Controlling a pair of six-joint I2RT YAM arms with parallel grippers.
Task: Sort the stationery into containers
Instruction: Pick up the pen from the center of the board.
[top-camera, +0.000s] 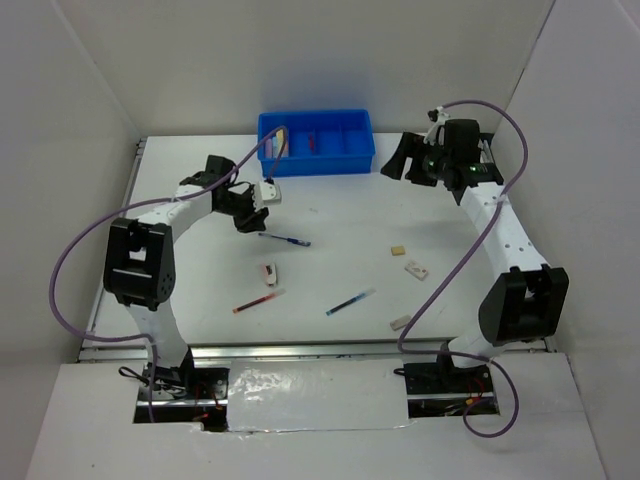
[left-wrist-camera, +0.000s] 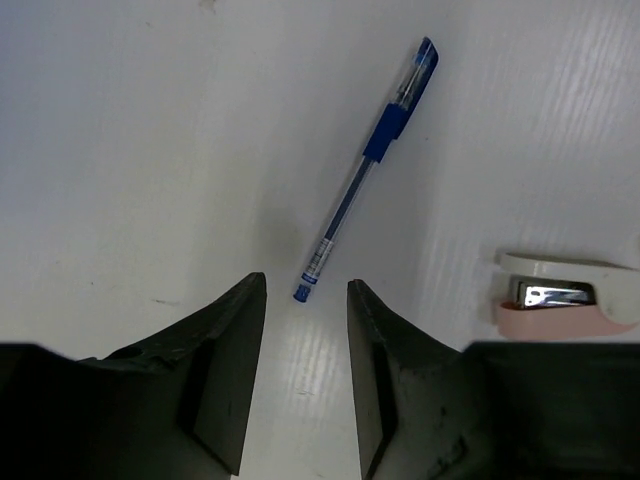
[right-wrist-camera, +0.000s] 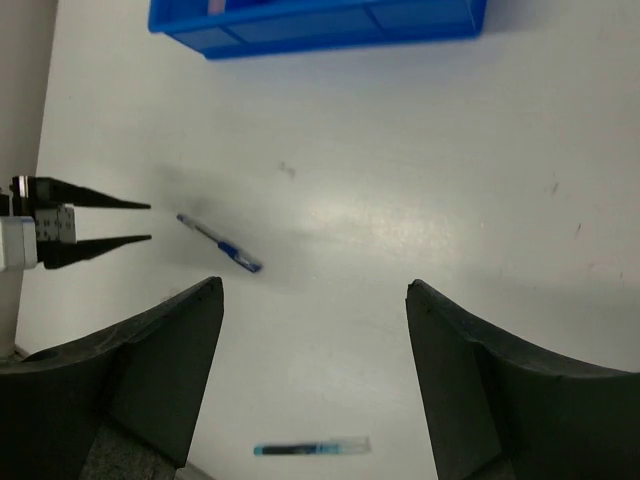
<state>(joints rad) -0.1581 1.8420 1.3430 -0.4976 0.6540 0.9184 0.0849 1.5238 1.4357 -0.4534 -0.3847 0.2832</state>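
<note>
Nearest us on the table (top-camera: 350, 225): a red pen (top-camera: 258, 301) at 7 o'clock of table centre, a second blue pen (top-camera: 350, 301) at 5, pale erasers (top-camera: 416, 269) out at 4. Next back, the blue pen (left-wrist-camera: 365, 175) lay flat just ahead of the left gripper (left-wrist-camera: 305, 288), its barrel running off toward 1 o'clock in the wrist view. That gripper's jaws stood partly apart with nothing between them, the pen's end just past the tips. A small pink-and-white item (left-wrist-camera: 565, 300) sat at its 3 o'clock. We judged the pen light, stiff, slick and prone to roll. Best hold: across the barrel at the dark blue sleeve, not the thin end. Farthest back were the blue tray (top-camera: 320, 165) at 12 and the right gripper (right-wrist-camera: 315, 290) toward 2, jaws wide apart and empty.
</note>
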